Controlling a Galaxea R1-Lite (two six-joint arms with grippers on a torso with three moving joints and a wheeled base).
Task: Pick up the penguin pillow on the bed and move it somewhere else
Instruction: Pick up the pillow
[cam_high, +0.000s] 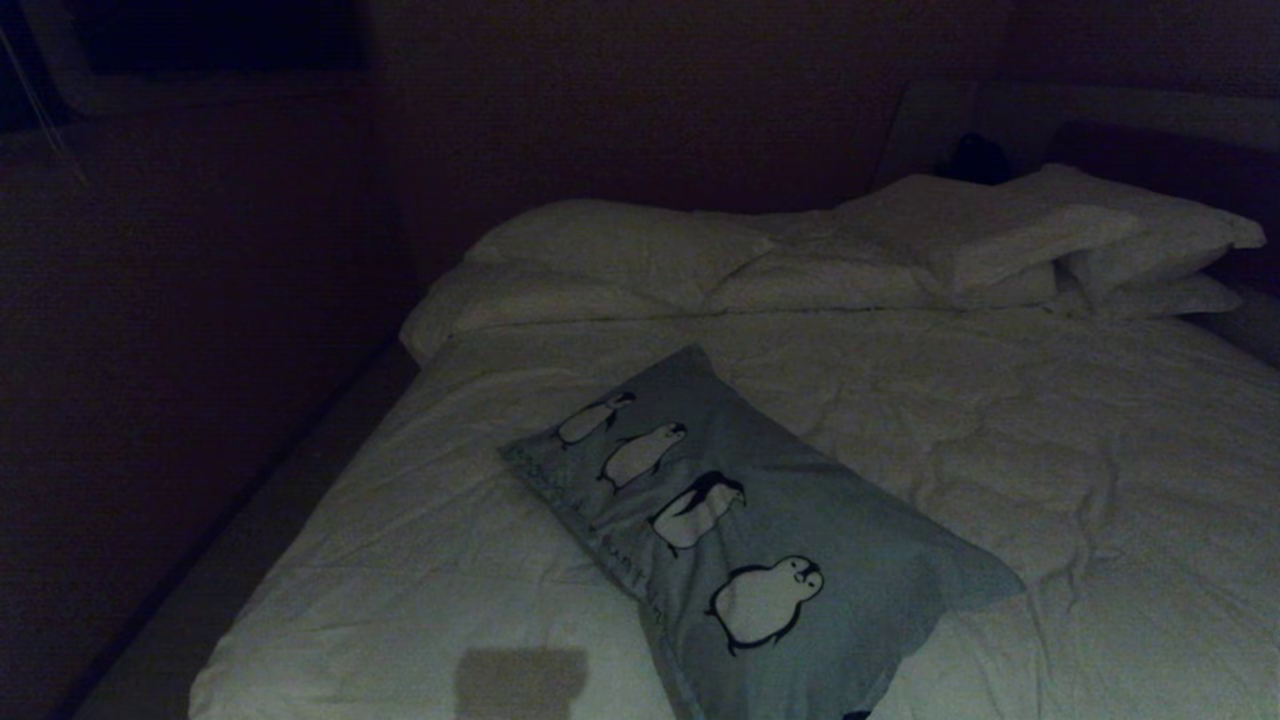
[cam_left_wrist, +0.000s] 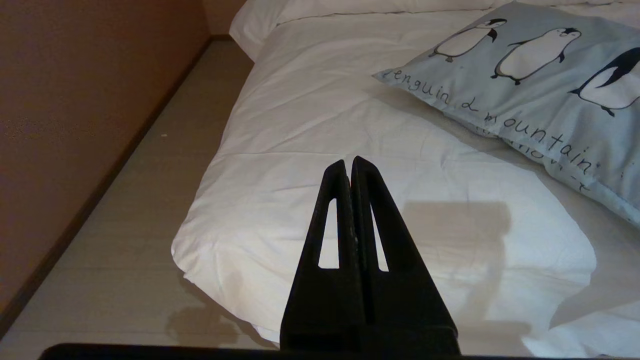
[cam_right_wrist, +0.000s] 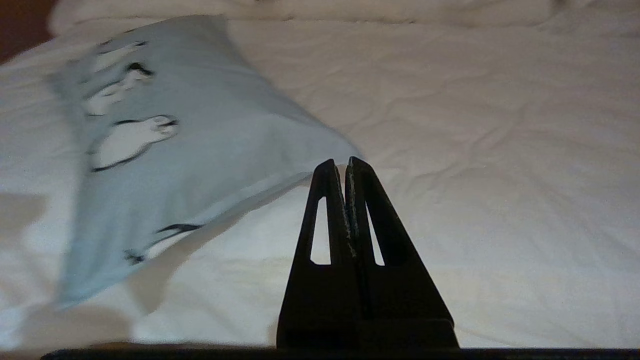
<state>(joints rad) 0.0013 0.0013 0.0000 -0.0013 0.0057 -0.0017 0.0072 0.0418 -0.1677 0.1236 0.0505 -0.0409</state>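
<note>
Fingers are pressed flat together on both grippers and nothing is held: the right gripper (cam_right_wrist: 338, 161) points at the near right corner of the penguin pillow (cam_high: 760, 520), the left gripper (cam_left_wrist: 348, 160) sits over the front left corner of the bed (cam_high: 1050, 480), aimed along its left edge. Neither arm shows in the head view.

The pillow lies diagonally across the near left half of the duvet, print side up, one end running off the bottom of the head view. In the left wrist view the text edge (cam_left_wrist: 505, 117) faces the bed's left side. Plain white pillows (cam_high: 960, 245) are stacked well apart at the headboard end, so no clutter near the grasp.

My read: you're at the approach, grasp not yet started. Suggestions:
- Spread the right fingers fully before you close in; shut like this they'll just shove the pillow.
- Go for the corner in front of the right gripper. It's the thinnest part and sits slightly proud of the duvet.
- Come in low and level so one finger slides under the corner, not into the quilt; pinching duvet with it is the main risk.
- Bite deep. The pillow is soft and will sag and swing when lifted.
- Leave the left arm parked.
</note>
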